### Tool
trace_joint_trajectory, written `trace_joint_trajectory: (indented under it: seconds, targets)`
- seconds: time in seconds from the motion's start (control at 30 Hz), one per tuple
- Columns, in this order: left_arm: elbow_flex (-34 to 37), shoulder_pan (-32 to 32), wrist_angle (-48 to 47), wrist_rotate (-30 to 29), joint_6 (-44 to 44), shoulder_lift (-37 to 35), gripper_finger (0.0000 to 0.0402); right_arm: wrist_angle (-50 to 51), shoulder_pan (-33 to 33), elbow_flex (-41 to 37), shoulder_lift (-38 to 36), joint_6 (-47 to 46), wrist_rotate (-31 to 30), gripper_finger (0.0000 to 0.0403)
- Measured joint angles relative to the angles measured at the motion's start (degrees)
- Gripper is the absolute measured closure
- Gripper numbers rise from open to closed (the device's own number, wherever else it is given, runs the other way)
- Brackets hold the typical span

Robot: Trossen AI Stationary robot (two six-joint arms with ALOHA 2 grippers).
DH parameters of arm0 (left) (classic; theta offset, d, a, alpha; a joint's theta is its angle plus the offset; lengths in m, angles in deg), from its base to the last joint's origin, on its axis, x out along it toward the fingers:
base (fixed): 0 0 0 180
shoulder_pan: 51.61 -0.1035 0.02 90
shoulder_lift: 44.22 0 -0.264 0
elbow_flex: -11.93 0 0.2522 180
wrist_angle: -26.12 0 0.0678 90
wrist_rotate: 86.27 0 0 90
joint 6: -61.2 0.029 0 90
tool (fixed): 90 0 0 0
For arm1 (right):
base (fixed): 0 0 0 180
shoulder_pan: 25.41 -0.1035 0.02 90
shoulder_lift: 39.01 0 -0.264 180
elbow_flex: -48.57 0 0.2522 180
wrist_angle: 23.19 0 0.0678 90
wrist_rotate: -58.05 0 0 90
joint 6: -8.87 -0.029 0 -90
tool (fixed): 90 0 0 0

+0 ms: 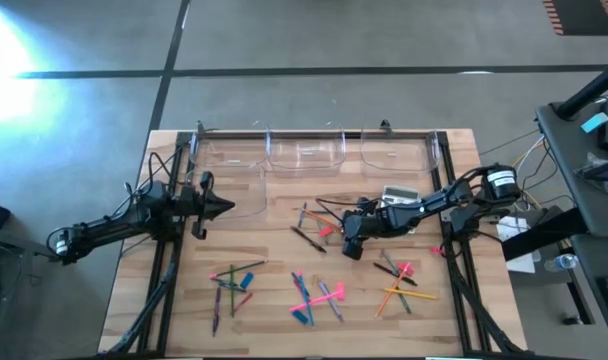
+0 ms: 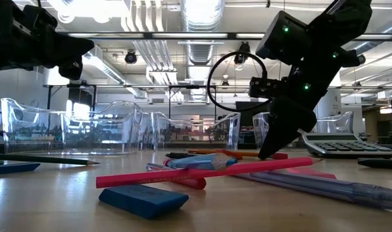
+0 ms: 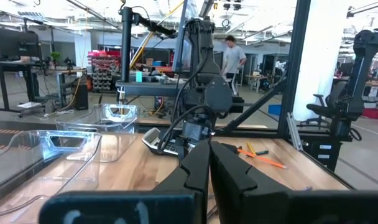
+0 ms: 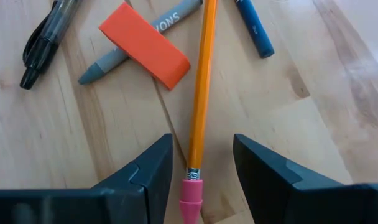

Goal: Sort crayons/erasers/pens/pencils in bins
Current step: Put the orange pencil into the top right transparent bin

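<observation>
My right gripper (image 4: 201, 140) stands open over a small pile near the table's middle (image 1: 314, 225), slanting down. Its two fingers straddle the pink rubber end (image 4: 190, 193) of an orange pencil (image 4: 201, 81) that lies flat on the wood, with a gap on each side. Beyond the pencil lie an orange eraser block (image 4: 145, 45) on a grey crayon (image 4: 176, 15), a blue crayon (image 4: 254, 28) and a black pen (image 4: 43, 43). Clear bins (image 1: 304, 150) line the far edge. My left gripper (image 1: 224, 207) waits shut at the table's left, held level above it.
A grey calculator (image 1: 399, 195) lies just behind my right arm. Three more heaps of sticks lie toward the near edge: left (image 1: 234, 285), middle (image 1: 314, 295) and right (image 1: 399, 280). A blue eraser (image 2: 144, 198) and a long pink stick (image 2: 202, 172) lie closest to the low camera.
</observation>
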Motion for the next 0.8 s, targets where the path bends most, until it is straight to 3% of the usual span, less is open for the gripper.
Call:
trace_joint_trajectory:
  seconds: [0.8]
  targets:
    - [0.0,0.0,0.0,0.0,0.0,0.0,0.0402,0.2,0.0,-0.1,0.0,-0.6,0.3,0.0243]
